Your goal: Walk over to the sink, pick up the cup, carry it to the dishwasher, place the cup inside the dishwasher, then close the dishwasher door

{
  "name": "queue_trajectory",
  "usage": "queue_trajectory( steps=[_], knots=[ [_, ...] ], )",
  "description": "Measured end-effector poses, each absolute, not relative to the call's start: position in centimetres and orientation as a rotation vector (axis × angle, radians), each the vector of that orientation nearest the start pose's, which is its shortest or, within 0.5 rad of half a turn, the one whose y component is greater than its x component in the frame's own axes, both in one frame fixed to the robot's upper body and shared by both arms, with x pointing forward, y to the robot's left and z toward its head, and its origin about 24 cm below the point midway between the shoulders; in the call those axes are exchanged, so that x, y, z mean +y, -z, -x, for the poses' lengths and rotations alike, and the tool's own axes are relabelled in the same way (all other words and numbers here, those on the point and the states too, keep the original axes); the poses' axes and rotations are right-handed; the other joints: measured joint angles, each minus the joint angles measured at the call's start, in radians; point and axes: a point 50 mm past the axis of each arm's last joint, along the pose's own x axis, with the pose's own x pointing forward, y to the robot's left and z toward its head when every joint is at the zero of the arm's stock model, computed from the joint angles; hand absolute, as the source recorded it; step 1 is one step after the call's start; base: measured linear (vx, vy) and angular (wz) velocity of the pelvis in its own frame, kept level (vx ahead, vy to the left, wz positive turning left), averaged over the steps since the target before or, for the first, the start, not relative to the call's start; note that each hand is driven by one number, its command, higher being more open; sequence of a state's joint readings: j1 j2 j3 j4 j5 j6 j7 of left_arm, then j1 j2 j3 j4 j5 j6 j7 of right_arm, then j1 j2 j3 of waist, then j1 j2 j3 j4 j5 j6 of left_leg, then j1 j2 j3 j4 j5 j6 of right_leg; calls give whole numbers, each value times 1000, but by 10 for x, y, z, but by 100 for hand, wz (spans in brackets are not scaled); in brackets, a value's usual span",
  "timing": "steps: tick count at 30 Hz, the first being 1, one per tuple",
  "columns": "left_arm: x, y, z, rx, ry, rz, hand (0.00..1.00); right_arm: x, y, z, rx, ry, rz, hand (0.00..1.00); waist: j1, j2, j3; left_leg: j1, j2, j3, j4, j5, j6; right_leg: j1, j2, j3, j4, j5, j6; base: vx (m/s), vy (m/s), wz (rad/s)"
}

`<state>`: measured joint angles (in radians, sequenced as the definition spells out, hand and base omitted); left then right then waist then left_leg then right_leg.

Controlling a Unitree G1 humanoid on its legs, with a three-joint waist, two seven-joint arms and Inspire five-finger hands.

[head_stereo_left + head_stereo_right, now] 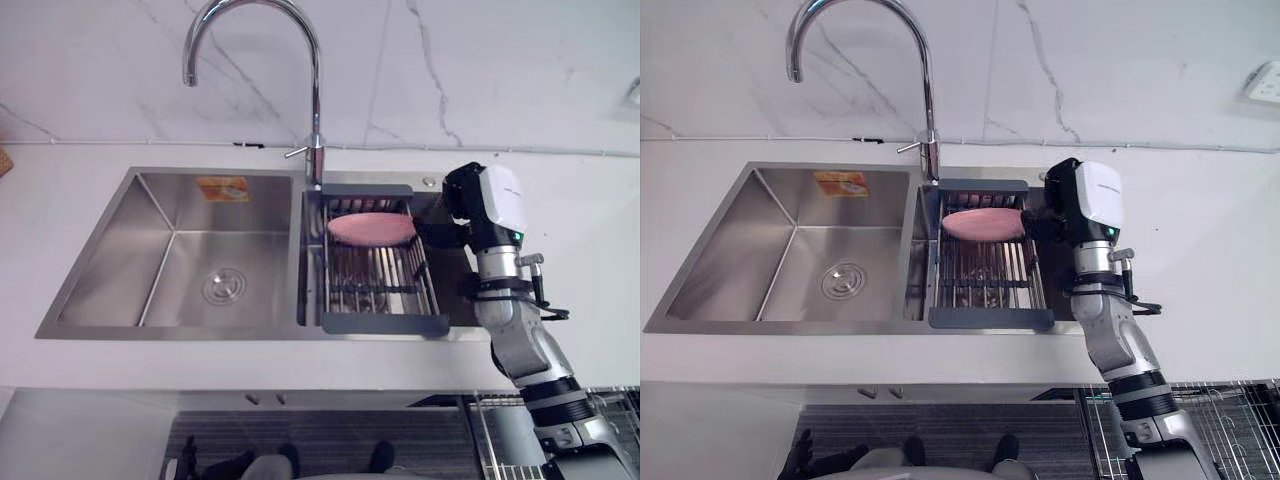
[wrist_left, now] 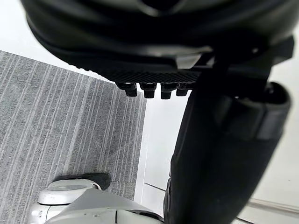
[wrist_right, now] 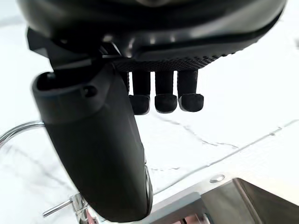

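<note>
A pink cup [image 1: 371, 228] lies at the far end of a grey-framed drying rack [image 1: 385, 323] set in the sink's right basin. My right hand [image 1: 462, 200] hovers just right of the cup, at the rack's far right corner, apart from it. In the right wrist view its fingers [image 3: 166, 95] hang straight beside the thumb with nothing between them, and the rack's frame [image 3: 182, 205] shows below. My left hand [image 2: 154, 51] hangs low over grey carpet, fingers relaxed and holding nothing.
A tall chrome faucet [image 1: 314, 90] rises behind the divider between the basins. The steel left basin [image 1: 180, 270] holds only its drain. White counter [image 1: 590, 250] surrounds the sink. A wire dishwasher rack [image 1: 610, 405] shows below the counter's edge at lower right.
</note>
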<state>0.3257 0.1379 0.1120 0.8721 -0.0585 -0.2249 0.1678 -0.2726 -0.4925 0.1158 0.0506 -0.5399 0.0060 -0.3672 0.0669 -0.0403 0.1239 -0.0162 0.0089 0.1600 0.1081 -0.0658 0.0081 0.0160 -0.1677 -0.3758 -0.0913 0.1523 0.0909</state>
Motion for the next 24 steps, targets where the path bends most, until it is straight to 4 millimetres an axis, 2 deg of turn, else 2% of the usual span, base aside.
queue_trajectory(
  steps=[2, 3, 17, 24],
  knots=[
    [235, 143, -50, 934, -419, -124, 100, -205, -128, -297, -402, 272, 972, 0, 0, 0, 0, 1, 0, 0, 0, 0, 0, 1, 0, 0, 0, 0, 0, 0, 0, 0],
    [234, 143, -50, 931, -418, -123, 100, -203, -127, -298, -395, 260, 964, 100, 1, 0, 0, 2, 0, 0, 0, 0, 0, 2, 0, 0, 0, 0, 0, 0, 0, 0],
    [234, 143, -48, 943, -420, -122, 100, -194, -123, -300, -334, 65, 1014, 100, 0, -4, -2, 8, -3, 0, -6, 1, 2, 4, -3, 0, 0, 0, 0, -2, 1, 0],
    [236, 143, -46, 944, -437, -119, 100, -178, -159, -280, -541, 11, 1015, 100, -3, -14, -7, 15, 1, 18, -7, -3, 3, 3, 0, 16, 0, 0, 0, -1, 0, -6]
  ],
)
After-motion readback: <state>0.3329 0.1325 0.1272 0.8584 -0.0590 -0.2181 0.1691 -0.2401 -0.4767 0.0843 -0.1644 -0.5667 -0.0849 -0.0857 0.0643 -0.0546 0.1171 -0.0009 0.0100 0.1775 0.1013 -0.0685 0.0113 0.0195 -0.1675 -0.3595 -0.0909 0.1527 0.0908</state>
